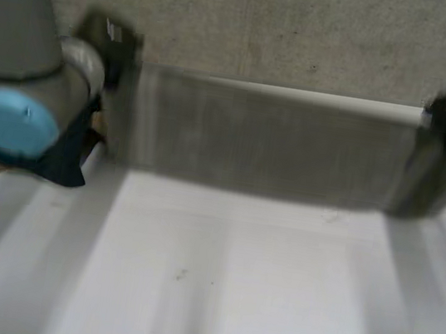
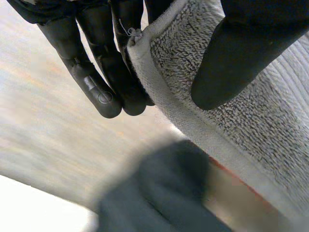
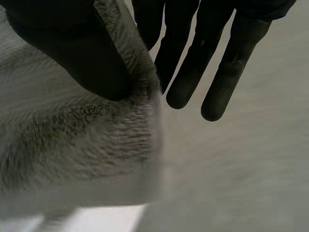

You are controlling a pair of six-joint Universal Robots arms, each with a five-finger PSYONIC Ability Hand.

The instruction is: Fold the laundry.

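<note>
Grey left arm joint with light-blue cap (image 1: 12, 114), frame left. Grey terry towel (image 1: 269, 140) hangs spread across upper frame above white counter (image 1: 230, 286). Left robot hand (image 2: 241, 53) and right robot hand (image 3: 82, 53) each pinch a top corner. No fold made yet, by my reading.

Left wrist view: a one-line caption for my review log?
Left hand pinches the hemmed edge of the grey towel between thumb and fingers.
</note>
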